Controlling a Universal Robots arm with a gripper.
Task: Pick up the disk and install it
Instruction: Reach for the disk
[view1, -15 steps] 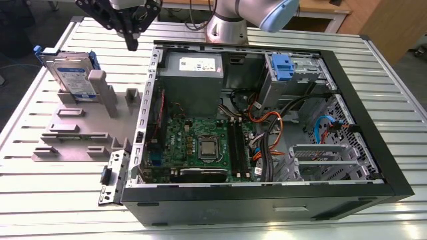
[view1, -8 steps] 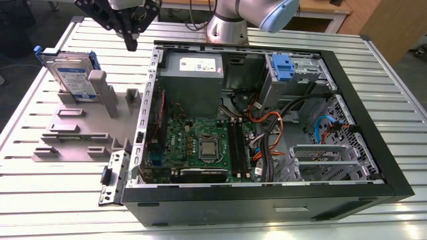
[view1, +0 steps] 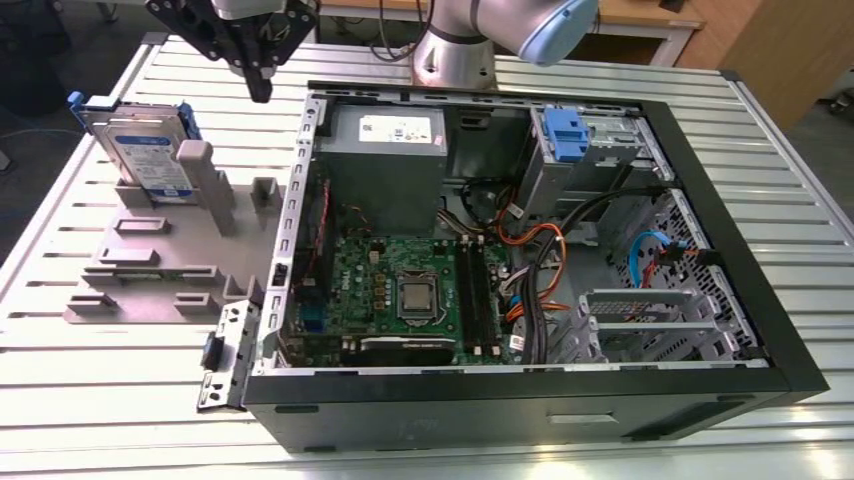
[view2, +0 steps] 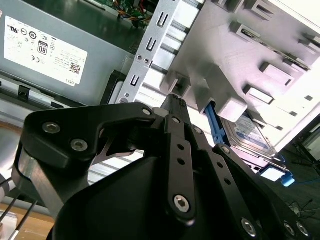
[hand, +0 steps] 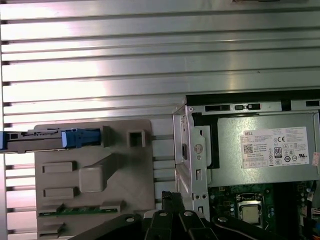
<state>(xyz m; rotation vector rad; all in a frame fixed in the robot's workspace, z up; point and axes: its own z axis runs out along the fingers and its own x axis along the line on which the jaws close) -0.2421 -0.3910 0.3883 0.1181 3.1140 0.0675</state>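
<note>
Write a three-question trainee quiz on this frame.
1. True or false: the tool holds the disk.
2. The disk is: A) standing on edge in the grey fixture; B) flat on the motherboard; C) inside the computer case.
3. What colour is the latch on the drive bay?
Key: 1 false; 2 A; 3 blue.

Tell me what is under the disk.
The disk stands on edge in a grey fixture, beside its post. The fixture lies on the slatted metal table. The fixture hides the disk's bottom edge.
</note>
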